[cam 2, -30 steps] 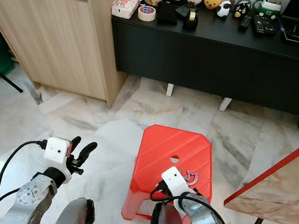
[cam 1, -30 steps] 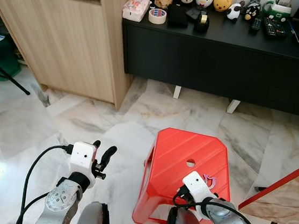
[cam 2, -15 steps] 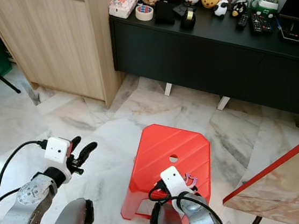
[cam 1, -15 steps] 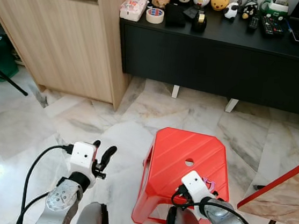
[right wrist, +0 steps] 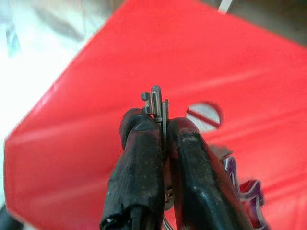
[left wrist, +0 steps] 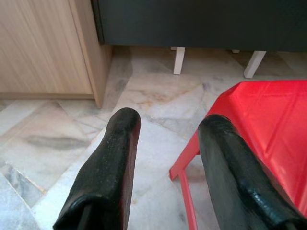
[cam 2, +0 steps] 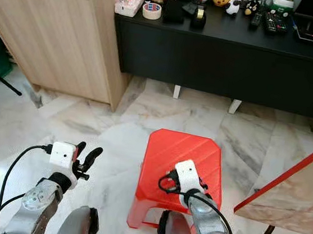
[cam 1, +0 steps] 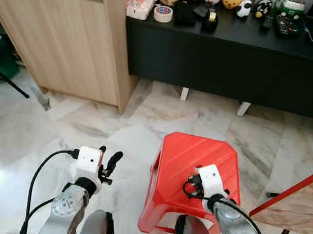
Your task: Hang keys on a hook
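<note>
In the head views, the right gripper (cam 1: pixel 194 184) is seen low centre over the red stool (cam 1: pixel 181 154); in the left wrist view, the left gripper (left wrist: pixel 165 139) is held with jaws apart; in the right wrist view, the keys (right wrist: pixel 157 103) are clamped mid-frame and should be lifted straight, unslackened.

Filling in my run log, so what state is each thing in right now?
right hand: shut on the keys, over the red stool
keys: pinched between the fingers, tip sticking out
left hand: open, holding nothing
red stool: upright on the marble floor
</note>
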{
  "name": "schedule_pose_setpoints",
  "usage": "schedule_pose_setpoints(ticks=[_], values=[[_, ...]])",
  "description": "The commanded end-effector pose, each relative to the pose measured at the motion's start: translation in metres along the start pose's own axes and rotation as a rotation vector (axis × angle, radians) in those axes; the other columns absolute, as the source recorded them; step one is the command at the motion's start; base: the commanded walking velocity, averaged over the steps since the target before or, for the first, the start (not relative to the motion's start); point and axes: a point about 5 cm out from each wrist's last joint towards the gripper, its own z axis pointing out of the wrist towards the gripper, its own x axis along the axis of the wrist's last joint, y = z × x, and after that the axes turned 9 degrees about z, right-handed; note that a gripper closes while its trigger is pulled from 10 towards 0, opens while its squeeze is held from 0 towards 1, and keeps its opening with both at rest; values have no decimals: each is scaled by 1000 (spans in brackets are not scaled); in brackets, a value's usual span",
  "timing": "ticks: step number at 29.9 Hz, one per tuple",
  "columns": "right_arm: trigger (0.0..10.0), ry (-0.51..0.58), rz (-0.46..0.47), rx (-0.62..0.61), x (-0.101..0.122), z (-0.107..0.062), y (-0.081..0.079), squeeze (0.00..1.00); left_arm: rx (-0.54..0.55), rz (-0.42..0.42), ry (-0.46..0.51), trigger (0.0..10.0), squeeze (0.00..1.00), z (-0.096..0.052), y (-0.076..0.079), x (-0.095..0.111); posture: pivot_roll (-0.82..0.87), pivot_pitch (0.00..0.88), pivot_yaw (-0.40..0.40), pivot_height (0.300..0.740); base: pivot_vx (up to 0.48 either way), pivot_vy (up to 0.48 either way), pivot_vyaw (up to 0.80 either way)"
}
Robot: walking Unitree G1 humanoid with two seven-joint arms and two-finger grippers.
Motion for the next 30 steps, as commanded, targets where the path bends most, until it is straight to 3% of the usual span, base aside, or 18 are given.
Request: schedule_pose_setpoints(ticks=[1, 6, 7, 8, 9, 11, 13, 14, 15, 16, 22, 30], values=[[0, 61, 30, -12, 6, -1, 0, 0, -4, 18, -23, 10000, 0, -2, 2, -6, 72, 128, -35, 623, 0, 0, 0], [0, 198, 65, -27, 22, -2, -2, 0, 4, 19, -21, 10000, 0, 0, 0, -7, 70, 119, -39, 623, 0, 0, 0], [0, 302, 112, -65, 32, -6, 0, 0, 9, 20, -20, 10000, 0, 1, 0, -7, 69, 114, -42, 623, 0, 0, 0], [0, 302, 112, -65, 32, -6, 0, 0, 9, 20, -20, 10000, 0, 1, 0, -7, 69, 114, -42, 623, 0, 0, 0], [0, 334, 140, -86, 35, -8, 1, 0, 11, 21, -20, 10000, 0, 1, -1, -7, 68, 110, -43, 623, 0, 0, 0], [0, 415, 280, -156, 36, -15, 7, 0, 16, 21, -16, 10000, 0, 4, -1, -7, 62, 103, -44, 623, 0, 0, 0], [0, 429, 317, -167, 34, -17, 7, 0, 16, 22, -14, 10000, 0, 5, -1, -7, 58, 99, -45, 623, 0, 0, 0], [2745, 438, 348, -169, 32, -19, 5, 0, 14, 28, -9, 10000, 0, 6, 0, -6, 56, 96, -45, 623, 0, 0, 0], [2745, 438, 348, -169, 32, -19, 5, 0, 14, 28, -9, 10000, 0, 6, 0, -6, 56, 96, -45, 623, 0, 0, 0], [10000, 450, 363, -168, 30, -21, 2, 0, 11, 35, -4, 10000, 0, 7, 1, -5, 54, 90, -47, 623, 0, 0, 0], [10000, 495, 406, -169, 28, -29, -6, 0, 13, 31, 5, 10000, 0, 11, 3, -5, 50, 75, -50, 623, 0, 0, 0], [10000, 494, 409, -184, 30, -28, -4, 0, 17, 29, 11, 10000, 0, 14, 3, -5, 49, 57, -53, 623, 0, 0, 0]])
